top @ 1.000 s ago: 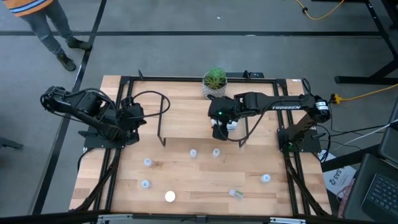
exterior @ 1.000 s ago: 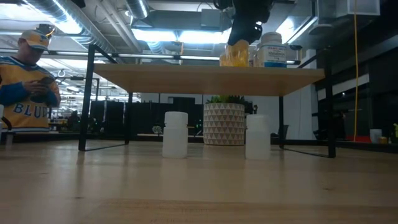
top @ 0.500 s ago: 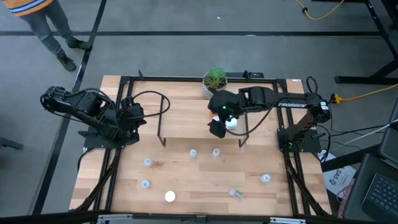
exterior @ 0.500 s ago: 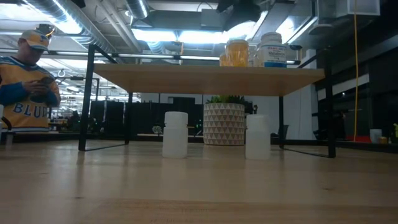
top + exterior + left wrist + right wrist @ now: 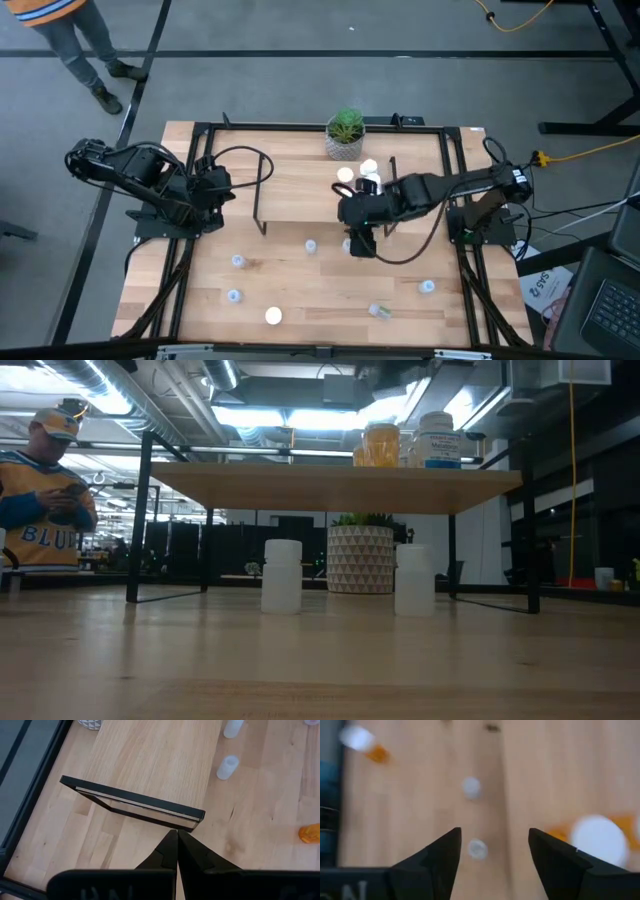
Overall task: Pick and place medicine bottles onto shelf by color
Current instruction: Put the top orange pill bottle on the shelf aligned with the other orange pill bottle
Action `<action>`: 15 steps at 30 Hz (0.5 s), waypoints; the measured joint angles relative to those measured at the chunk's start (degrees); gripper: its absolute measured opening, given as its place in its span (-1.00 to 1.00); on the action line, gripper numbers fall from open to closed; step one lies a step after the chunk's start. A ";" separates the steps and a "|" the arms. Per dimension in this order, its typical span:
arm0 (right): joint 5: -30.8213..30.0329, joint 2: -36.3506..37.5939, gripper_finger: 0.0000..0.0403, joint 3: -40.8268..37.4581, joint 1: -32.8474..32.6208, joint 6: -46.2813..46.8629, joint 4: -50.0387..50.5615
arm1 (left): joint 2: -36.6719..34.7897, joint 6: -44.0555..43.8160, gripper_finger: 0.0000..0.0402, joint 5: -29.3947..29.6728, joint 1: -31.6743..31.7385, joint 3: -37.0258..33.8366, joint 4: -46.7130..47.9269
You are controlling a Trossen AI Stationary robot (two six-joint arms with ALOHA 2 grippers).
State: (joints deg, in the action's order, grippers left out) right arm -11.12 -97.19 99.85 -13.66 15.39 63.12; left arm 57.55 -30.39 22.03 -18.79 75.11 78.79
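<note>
**A:** Shelf point(image 5: 300, 190) is the biggest piece on the table: a flat rectangular light-wood board with visible grain, sitting on thin black metal side frames. In the low view its edge point(image 5: 330, 485) reads as one clean plank. Where are the bottles, though?

**B:** A few are on top at the right end of the board, near the potted plant point(image 5: 345, 128) with its patterned white pot. The low view shows an orange-tinted cylinder point(image 5: 381, 445) and a white labelled bottle point(image 5: 437, 440) up there. The rest are on the wooden tabletop point(image 5: 300, 290) in front: two frosted pale cylinders point(image 5: 282, 575) point(image 5: 414, 580) just under the shelf's front edge, plus little round caps scattered well apart, like this one point(image 5: 427, 287) and a wider white cap point(image 5: 273, 316).

**A:** And the arms?

**B:** Right gripper point(image 5: 360, 243) hangs over the table just in front of the shelf, right by a small bottle. Its dark fingers point(image 5: 440, 855) are spread apart with nothing between them. Left gripper point(image 5: 176, 842) is parked at the shelf's left end, matte black fingers pinched together, empty.
</note>
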 joint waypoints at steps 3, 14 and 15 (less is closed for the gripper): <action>-4.75 -1.18 0.05 0.02 -0.15 2.45 2.60 | 0.00 0.99 -1.00 -0.01 0.00 0.00 0.01; -5.83 -5.70 -0.26 0.00 -0.12 3.88 8.08 | 0.00 1.00 -1.00 0.01 0.00 0.02 -0.01; -5.83 -5.68 -0.27 0.00 -0.13 3.92 8.33 | -0.01 1.00 -1.00 -0.01 0.00 0.02 -0.01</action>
State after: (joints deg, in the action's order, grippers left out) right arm -16.95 -102.87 99.85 -13.79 19.31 71.45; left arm 57.54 -29.39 22.02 -18.79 75.13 78.78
